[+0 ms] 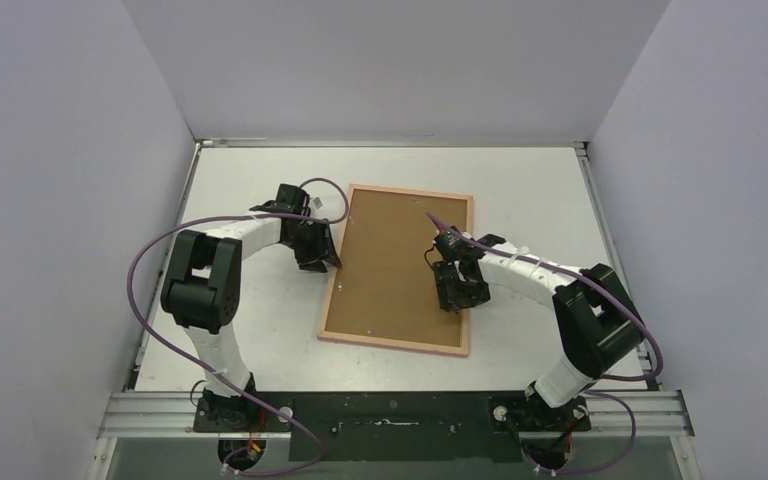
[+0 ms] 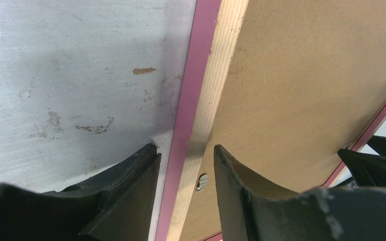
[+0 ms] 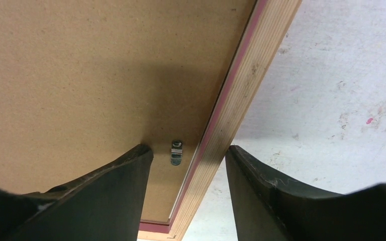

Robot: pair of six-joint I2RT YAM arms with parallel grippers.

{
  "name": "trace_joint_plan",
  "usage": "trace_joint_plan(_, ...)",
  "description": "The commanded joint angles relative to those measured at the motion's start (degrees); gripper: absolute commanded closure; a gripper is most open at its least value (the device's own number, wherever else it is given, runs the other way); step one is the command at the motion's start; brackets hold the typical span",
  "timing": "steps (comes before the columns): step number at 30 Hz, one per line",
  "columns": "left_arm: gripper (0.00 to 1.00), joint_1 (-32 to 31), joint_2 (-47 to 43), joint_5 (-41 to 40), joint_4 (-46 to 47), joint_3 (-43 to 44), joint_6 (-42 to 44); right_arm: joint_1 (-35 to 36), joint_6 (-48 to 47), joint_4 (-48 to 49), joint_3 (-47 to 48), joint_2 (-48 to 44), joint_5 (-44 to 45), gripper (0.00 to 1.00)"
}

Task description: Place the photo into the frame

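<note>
The frame (image 1: 410,190) lies back side up on the table, with the plain brown backing board (image 1: 390,265) set in it. The photo is hidden. My left gripper (image 1: 328,262) is open at the frame's left rail; in the left wrist view (image 2: 183,150) its jaws straddle the pink and peach-wood rail (image 2: 221,60) near a small metal tab (image 2: 201,182). My right gripper (image 1: 457,297) is open at the right rail; in the right wrist view (image 3: 188,149) one finger is over the board (image 3: 90,65) and the other is outside the rail (image 3: 251,75), beside a metal tab (image 3: 176,151).
The white table (image 1: 520,180) is scuffed and is bounded by grey walls on the left, back and right. The arm bases sit on a metal rail (image 1: 390,410) at the near edge. My right gripper's fingers (image 2: 377,160) show at the far side in the left wrist view.
</note>
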Motion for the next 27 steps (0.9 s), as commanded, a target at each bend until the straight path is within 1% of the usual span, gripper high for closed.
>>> trace_joint_plan(1, 0.59, -0.01, 3.37, 0.24, 0.78, -1.21, 0.31, -0.58, -1.93, 0.32, 1.45, 0.95, 1.39, 0.47)
trace_joint_plan(4, 0.61, -0.07, 3.77, 0.92, 0.83, -1.37, 0.45, -1.39, -2.18, 0.13, 1.03, 0.63, 0.65, 0.50)
trace_joint_plan(7, 0.62, 0.04, 3.68, 0.90, 1.07, -1.69, 0.42, -2.79, -3.39, -0.31, 0.47, 0.22, -1.24, 0.51)
trace_joint_plan(15, 0.64, 0.02, 5.33, 0.83, 0.83, -0.21, -0.13, -4.98, -9.87, -1.00, 0.54, 0.39, -7.04, 0.55)
trace_joint_plan(19, 0.65, 0.00, 6.33, 0.54, 0.14, 0.87, 0.06, -5.00, -12.11, -1.09, 0.43, 0.70, -8.91, 0.48)
trace_joint_plan(21, 0.65, 0.01, 6.61, 0.43, -0.16, 1.18, 0.22, -5.00, -12.52, -1.17, 0.47, 0.70, -9.58, 0.47)
trace_joint_plan(24, 0.65, 0.02, 7.04, -0.13, -0.84, 1.71, 0.77, -5.00, -12.47, -1.17, 0.47, 0.70, -9.19, 0.52)
trace_joint_plan(27, 0.65, 0.00, 7.64, -0.95, -1.53, 2.68, 1.18, -5.18, -13.05, -1.57, 0.49, 1.06, -8.94, 0.64)
